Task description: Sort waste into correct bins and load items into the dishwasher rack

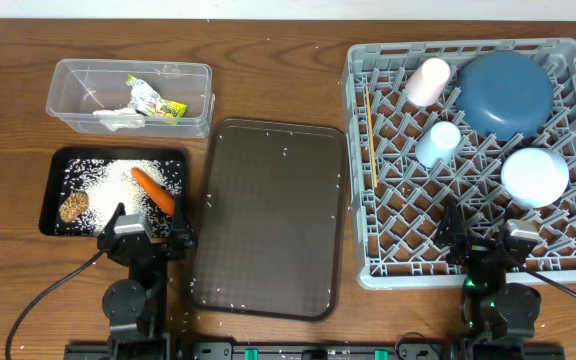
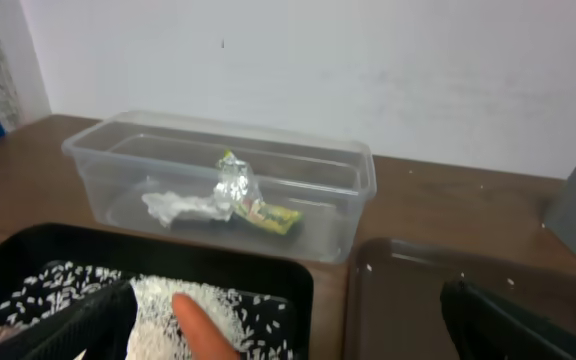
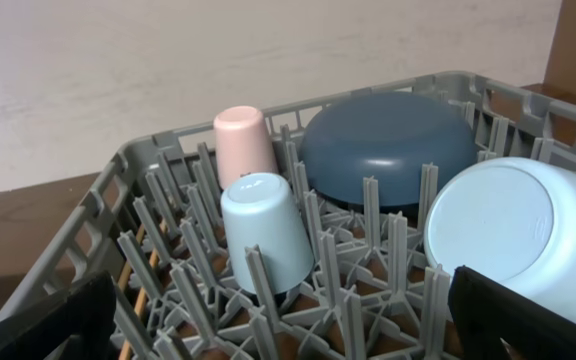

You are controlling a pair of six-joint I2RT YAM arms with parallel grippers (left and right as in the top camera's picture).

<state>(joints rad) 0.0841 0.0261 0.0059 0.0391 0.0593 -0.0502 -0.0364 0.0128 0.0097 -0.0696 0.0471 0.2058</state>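
The clear tub (image 1: 68, 75) holds the green-yellow wrapper with white tissue (image 1: 153, 100); both show in the left wrist view (image 2: 248, 195). The black tray (image 1: 50, 190) holds rice (image 1: 103, 178), the orange carrot (image 1: 154, 190) and the brown lump (image 1: 73, 206). The grey rack (image 1: 368, 265) holds the big blue plate-bowl (image 1: 505, 92), small light-blue bowl (image 1: 534, 176), pink cup (image 1: 428, 80), light-blue cup (image 1: 438, 142) and chopsticks (image 1: 370, 135). My left gripper (image 1: 148, 232) is open and empty at the tray's near edge. My right gripper (image 1: 480, 238) is open and empty over the rack's near edge.
A large dark brown serving tray (image 1: 268, 215) lies between the black tray and the rack. Loose rice grains are scattered on it and on the wooden table (image 1: 8, 120). A white wall stands behind the table.
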